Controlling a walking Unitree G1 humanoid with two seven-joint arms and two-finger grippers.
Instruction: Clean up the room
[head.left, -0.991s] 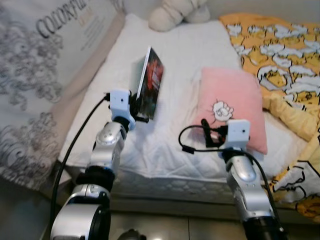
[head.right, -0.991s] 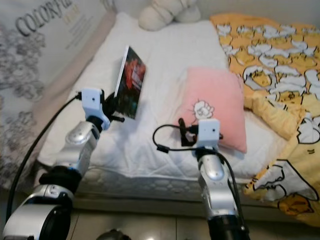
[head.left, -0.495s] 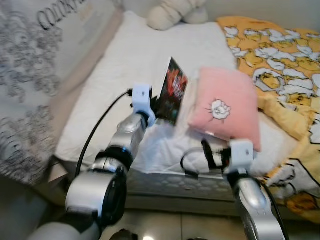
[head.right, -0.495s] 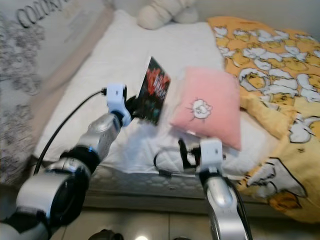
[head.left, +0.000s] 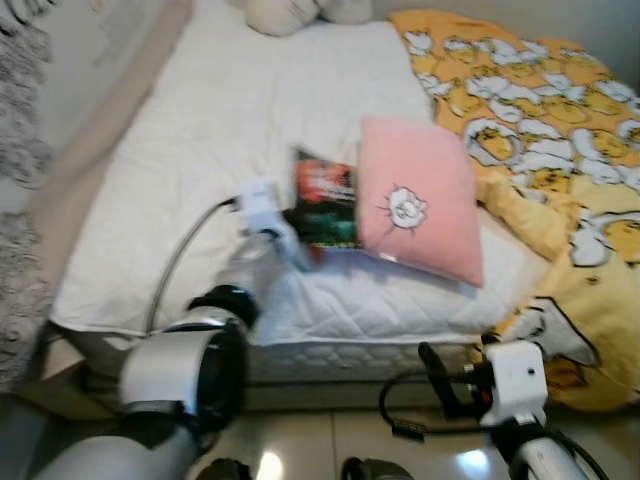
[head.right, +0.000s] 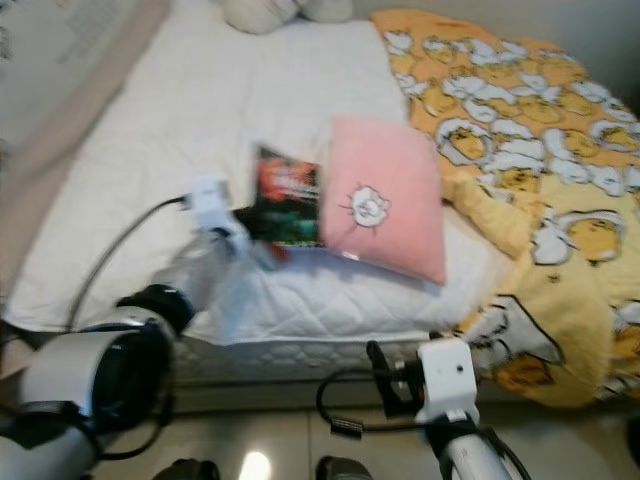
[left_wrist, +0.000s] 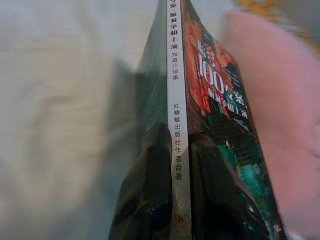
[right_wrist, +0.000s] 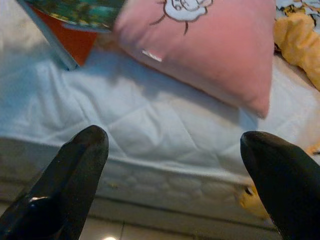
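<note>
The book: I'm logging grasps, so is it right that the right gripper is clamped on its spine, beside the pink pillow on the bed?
Not quite: the left gripper is clamped on the book, as the left wrist view shows. The right gripper is open, holding nothing, low before the bed. The book is indeed beside the pink pillow.

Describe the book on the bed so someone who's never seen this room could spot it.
On the white quilted mattress, find the square pink cushion. Against its edge lies a thin dark paperback book with a red-and-teal cover and white spine, the only printed thing there, clamped in the left tool.
</note>
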